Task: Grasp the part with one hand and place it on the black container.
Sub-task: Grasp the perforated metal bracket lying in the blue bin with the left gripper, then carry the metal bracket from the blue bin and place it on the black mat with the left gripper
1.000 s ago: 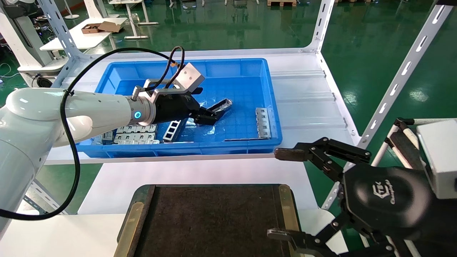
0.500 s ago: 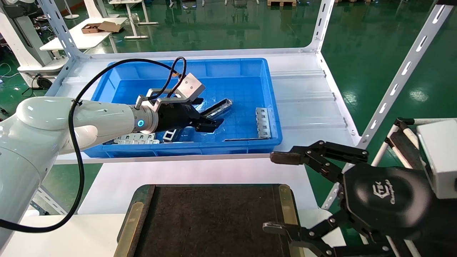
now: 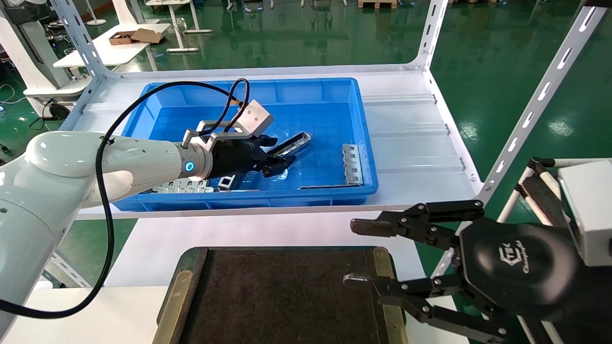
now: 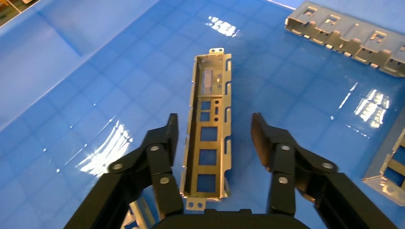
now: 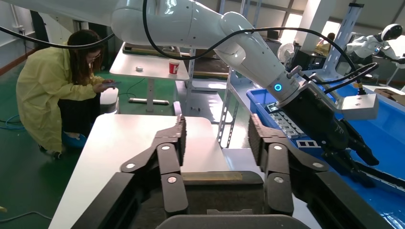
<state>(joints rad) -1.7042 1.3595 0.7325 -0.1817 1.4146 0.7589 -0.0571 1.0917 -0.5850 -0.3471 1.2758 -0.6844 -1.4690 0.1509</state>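
The part (image 3: 292, 143) is a narrow silver-grey trough bar lying on the floor of the blue bin (image 3: 366, 143). In the left wrist view the part (image 4: 209, 95) lies lengthwise between my fingers. My left gripper (image 3: 282, 165) is open inside the bin, its fingers (image 4: 167, 138) astride the part's near end with a gap on each side; it also shows in the left wrist view (image 4: 213, 128). The black container (image 3: 287, 296) lies at the table's front. My right gripper (image 3: 358, 253) is open and empty above the container's right brass strip; it also shows in the right wrist view (image 5: 216, 129).
Silver plates with cutouts lie in the bin at right (image 3: 353, 165) and front left (image 3: 184, 184), beside a ladder-like bar (image 3: 227, 180). White slotted shelf posts (image 3: 526, 119) stand at right. A person in yellow (image 5: 62, 86) crouches beyond the table.
My left gripper has come down over the part and now straddles its near end. My right gripper has stayed roughly in place, over the container's right edge.
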